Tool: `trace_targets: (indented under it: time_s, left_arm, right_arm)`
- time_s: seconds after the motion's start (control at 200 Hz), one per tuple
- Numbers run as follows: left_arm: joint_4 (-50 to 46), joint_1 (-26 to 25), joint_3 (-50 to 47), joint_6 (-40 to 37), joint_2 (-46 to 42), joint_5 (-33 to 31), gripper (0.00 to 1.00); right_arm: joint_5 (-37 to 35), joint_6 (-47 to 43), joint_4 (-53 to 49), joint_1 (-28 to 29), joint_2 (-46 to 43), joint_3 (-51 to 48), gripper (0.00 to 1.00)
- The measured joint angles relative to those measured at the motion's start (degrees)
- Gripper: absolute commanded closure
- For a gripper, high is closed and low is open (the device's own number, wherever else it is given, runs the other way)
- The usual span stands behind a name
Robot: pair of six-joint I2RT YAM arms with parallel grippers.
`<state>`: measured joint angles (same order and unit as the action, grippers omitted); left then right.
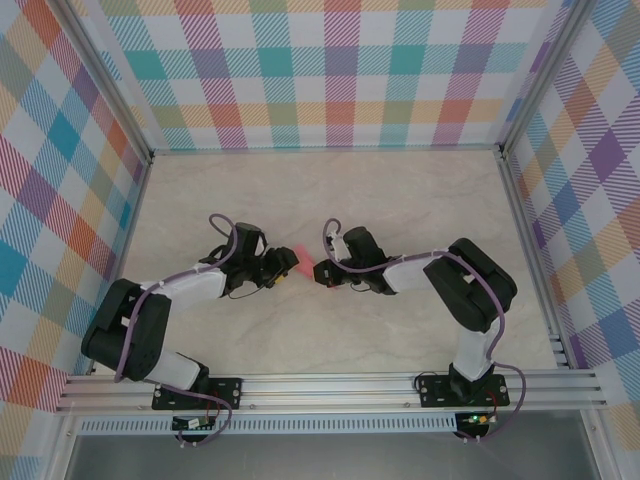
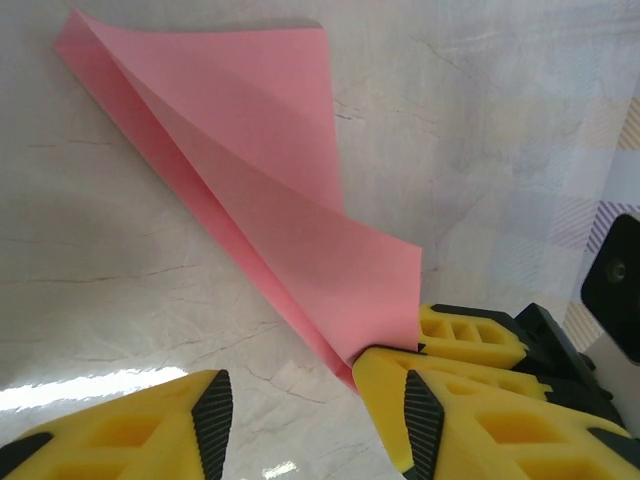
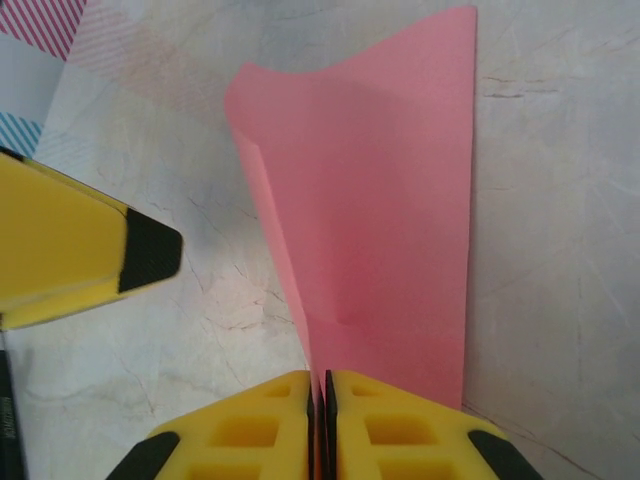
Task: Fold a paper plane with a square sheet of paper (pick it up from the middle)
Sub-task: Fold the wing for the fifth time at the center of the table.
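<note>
Right wrist: our right fingers (image 3: 400,430) pinch the light, floppy paper (image 3: 380,200) at its stiffer fold; left fingers (image 2: 130,430) gape empty.

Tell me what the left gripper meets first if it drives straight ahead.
Probably the pink paper, near the corner pinched by the right gripper; the left gripper stands open toward it, depth unclear.

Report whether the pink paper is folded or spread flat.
Folded. The pink paper shows a long diagonal crease with overlapping layers, and the right gripper pinches its creased end between closed fingers.
</note>
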<state>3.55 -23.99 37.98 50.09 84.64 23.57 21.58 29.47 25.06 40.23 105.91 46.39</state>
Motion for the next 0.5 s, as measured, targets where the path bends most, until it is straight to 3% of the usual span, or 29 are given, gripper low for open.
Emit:
trace_targets:
  time_s: [0.5]
  left_arm:
    - [5.27,-1.84,2.05,-0.24,7.08,1.49,0.63]
  right_arm:
    - [5.35,8.11,3.52,-2.05,2.91,-0.76,0.87]
